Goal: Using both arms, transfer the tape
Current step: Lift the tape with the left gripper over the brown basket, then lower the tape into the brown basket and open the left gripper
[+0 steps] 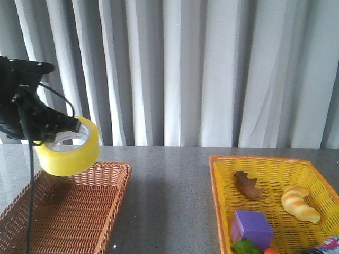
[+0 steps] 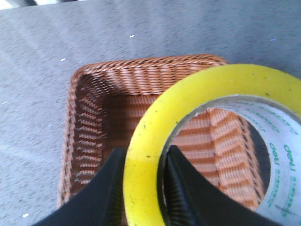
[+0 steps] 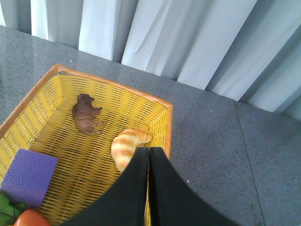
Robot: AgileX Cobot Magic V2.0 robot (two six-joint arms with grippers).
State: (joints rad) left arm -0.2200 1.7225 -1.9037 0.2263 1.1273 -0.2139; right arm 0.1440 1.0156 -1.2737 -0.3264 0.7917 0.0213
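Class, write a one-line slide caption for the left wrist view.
Left claw grips the yellow tape roll by its wall above the brown wicker basket.

glossy plastic tape [image 1: 70, 149], woven wicker baskets [image 1: 74, 211], speckled matt stone-look table [image 1: 169, 201], soft pleated cloth curtain [image 1: 201, 69]

Bare grey table [image 1: 169, 201] strip between brown wicker basket [image 1: 69, 211] at lower left and yellow basket [image 1: 275, 164] at lower right: open passage. Yellow basket floor crowded: croissant [image 1: 300, 203], purple cube [image 1: 252, 227], brown animal figure [image 1: 249, 185]. Curtain [image 1: 201, 69] closes the back.
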